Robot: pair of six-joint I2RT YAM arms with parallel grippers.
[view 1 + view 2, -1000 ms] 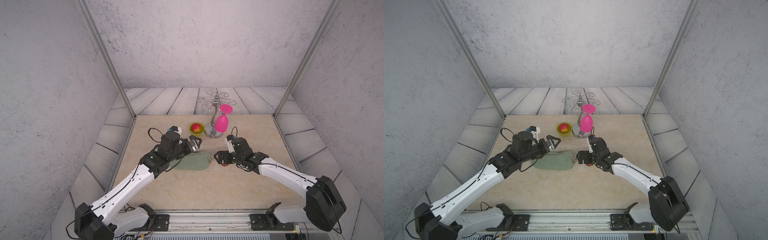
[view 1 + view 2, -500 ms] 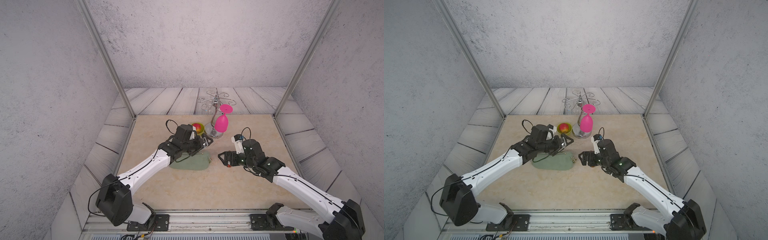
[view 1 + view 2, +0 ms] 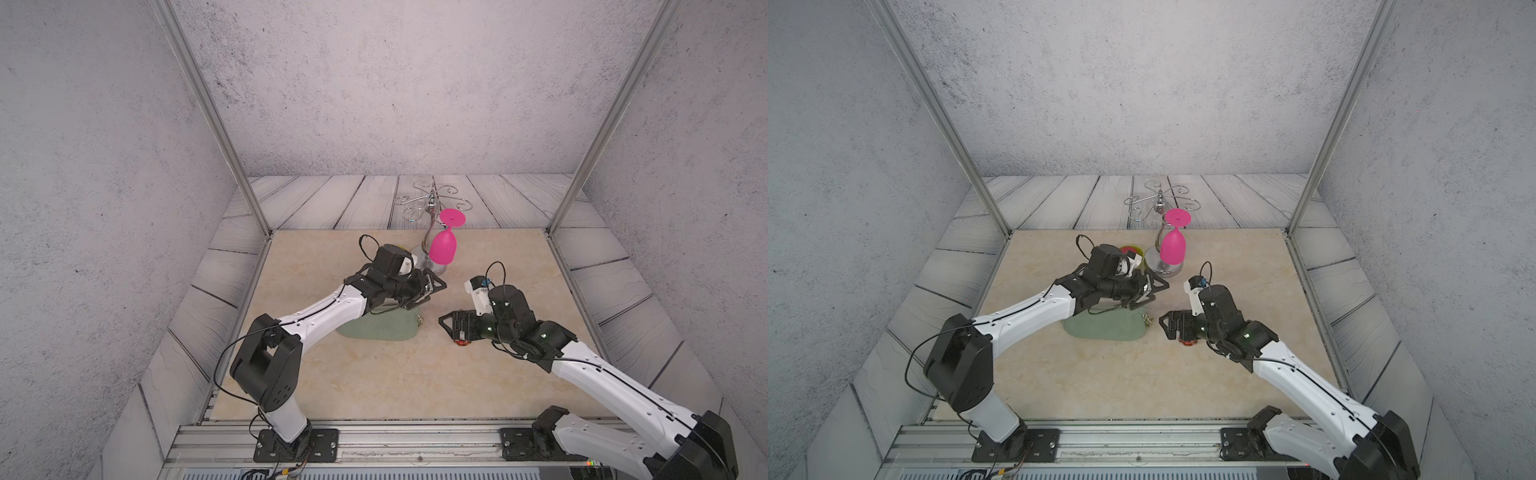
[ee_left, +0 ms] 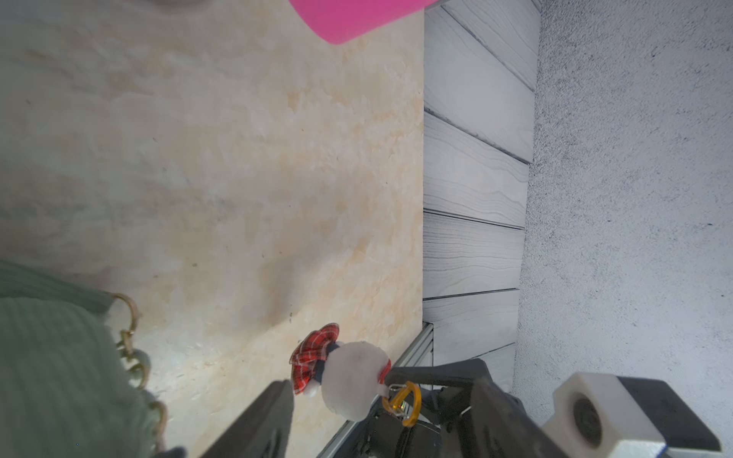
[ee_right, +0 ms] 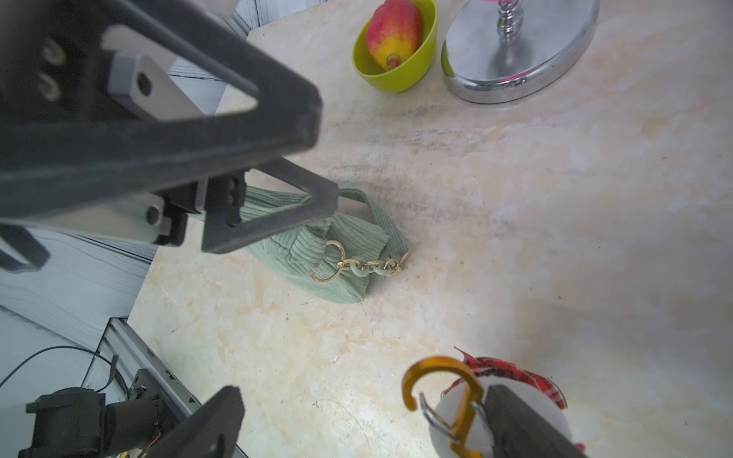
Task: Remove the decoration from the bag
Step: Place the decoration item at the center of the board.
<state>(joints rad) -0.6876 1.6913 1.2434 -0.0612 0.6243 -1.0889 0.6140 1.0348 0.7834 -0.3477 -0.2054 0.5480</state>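
Left gripper [image 3: 434, 289], jaws apart and empty, above the bag [image 5: 317, 246]; right gripper [image 5: 357, 396] wide open with the detached decoration [image 4: 349, 380] hanging from it.

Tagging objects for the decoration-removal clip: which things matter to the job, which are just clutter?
Job: decoration; bag.
Lying about: lime bowl; fruit in it; chrome stand; pink glass hanging on it.
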